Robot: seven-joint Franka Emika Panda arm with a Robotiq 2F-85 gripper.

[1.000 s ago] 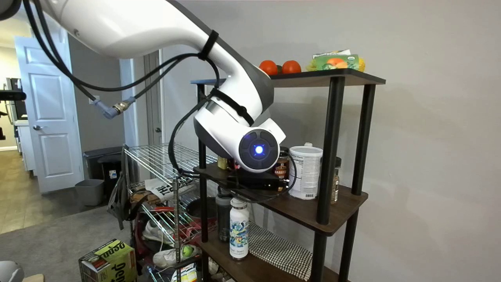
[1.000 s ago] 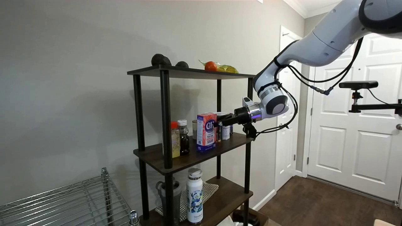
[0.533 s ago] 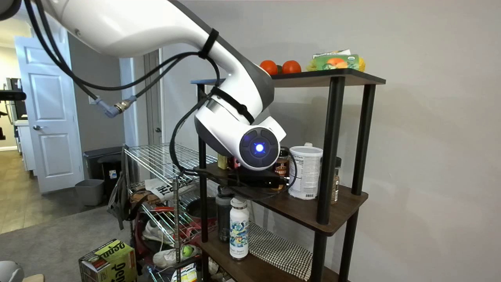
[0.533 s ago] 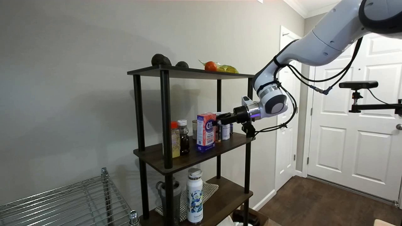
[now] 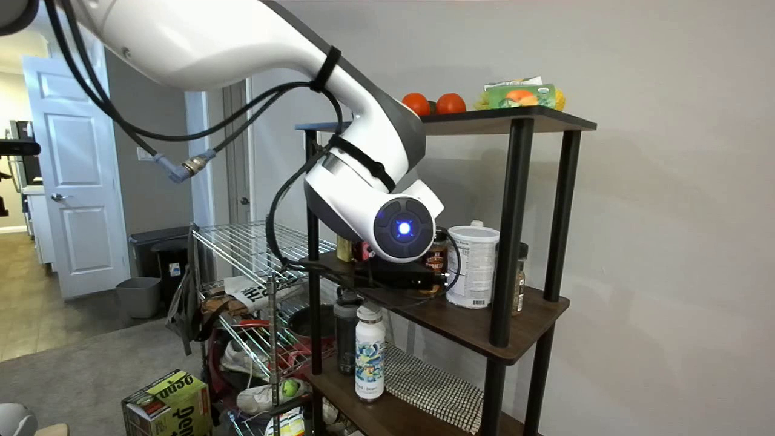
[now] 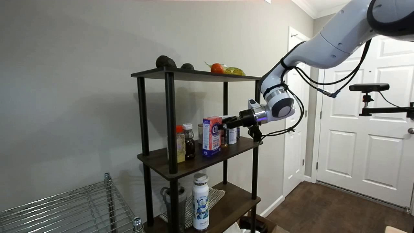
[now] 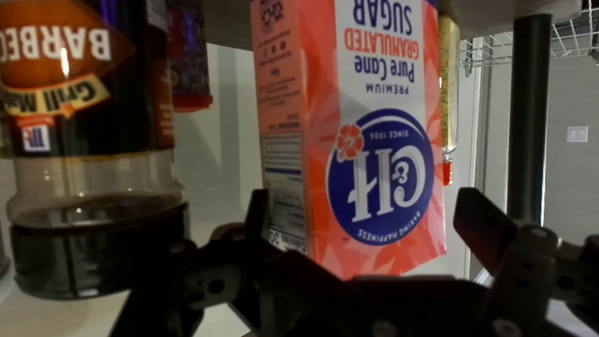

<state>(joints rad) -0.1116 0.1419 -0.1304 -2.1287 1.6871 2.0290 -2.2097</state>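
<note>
In the wrist view, the sugar box (image 7: 351, 140) and jar (image 7: 93, 154) are cut off at the top, the gripper (image 7: 361, 201) at the bottom. In an exterior view, the arm (image 5: 242, 42) hides most of the sugar box. The near post (image 6: 174, 207) hides part of the cup (image 6: 183, 207). Words on the tub (image 5: 475, 272) are too small.

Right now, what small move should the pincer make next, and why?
Probably ease the open pincer slightly forward, with the C&H granulated sugar carton centred between its fingers. The wrist view shows one at each carton edge; in an exterior view the fingertips seem to reach only its near side, though depth is hard to judge.
</note>
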